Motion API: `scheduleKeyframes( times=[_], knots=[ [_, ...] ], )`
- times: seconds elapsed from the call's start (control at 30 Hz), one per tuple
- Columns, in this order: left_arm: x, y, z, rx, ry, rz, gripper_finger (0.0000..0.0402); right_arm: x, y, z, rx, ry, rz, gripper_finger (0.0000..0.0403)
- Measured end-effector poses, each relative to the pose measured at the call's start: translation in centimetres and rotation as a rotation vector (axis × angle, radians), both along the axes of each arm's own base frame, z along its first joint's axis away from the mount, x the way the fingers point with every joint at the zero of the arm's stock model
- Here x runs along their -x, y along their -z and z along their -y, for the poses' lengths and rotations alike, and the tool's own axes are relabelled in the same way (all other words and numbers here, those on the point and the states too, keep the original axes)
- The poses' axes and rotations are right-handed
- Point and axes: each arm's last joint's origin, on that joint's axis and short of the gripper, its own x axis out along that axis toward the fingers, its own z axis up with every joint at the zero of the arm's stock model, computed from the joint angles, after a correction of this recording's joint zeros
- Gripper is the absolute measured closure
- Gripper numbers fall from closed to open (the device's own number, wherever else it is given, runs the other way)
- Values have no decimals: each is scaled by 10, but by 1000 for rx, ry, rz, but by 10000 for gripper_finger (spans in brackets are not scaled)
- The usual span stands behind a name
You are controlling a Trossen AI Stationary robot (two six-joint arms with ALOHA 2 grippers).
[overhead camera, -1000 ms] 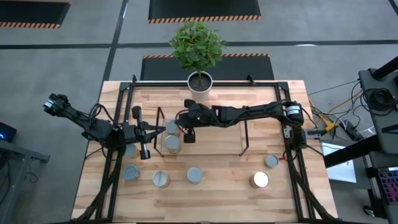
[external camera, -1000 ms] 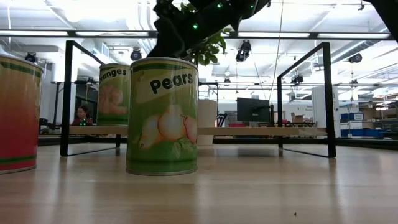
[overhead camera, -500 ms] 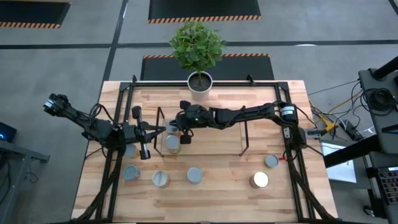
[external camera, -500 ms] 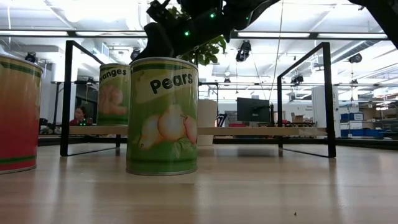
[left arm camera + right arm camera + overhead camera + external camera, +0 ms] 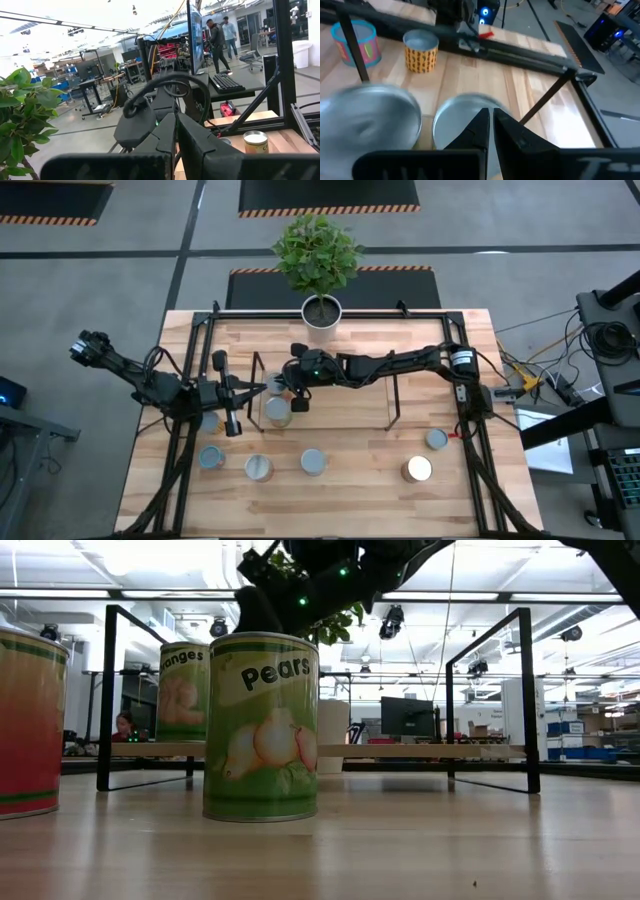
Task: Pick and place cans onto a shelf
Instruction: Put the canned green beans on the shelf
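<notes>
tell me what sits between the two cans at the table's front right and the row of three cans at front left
In the high view, nothing: bare wood runs from the grey-topped can ending the row to the white-topped can and the small can behind it.

Pears can (image 5: 261,727): green label, pale yellow-white fruit, dark lettering; behind it an oranges can (image 5: 184,695), green with tan-orange fruit, and to its left a can (image 5: 30,722) shading green to red. Near the shelf (image 5: 325,395), with thin black wire frames and light wood board: pink can with blue rim (image 5: 356,41), yellow can with dark speckled pattern and silver top (image 5: 421,50), two silver-grey tops (image 5: 370,117). Plant pot (image 5: 322,311) white, leaves green; table (image 5: 350,470) pale striped wood; both arms dark, the right gripper (image 5: 490,131) black.
</notes>
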Motion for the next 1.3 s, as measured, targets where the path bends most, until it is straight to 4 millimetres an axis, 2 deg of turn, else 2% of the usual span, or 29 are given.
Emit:
scheduleKeyframes(
  times=[0.2, 0.37, 0.63, 0.93, 1.3],
  knots=[
    [0, 0, 0, 0, 0, 0, 400, 4, 11, 0, -9, 3, -33, 390],
    [0, 0, 0, 0, 0, 0, 400, 4, 12, 0, -5, 2, -40, 390],
    [0, 0, 0, 0, 0, 0, 400, 3, 4, 0, 9, 2, -84, 390],
    [0, 0, 0, 0, 0, 0, 400, -1, -6, 0, 1, 6, -43, 390],
    [0, 0, 0, 0, 0, 1, 400, -7, 12, 1, 0, 6, -75, 390]
  ],
)
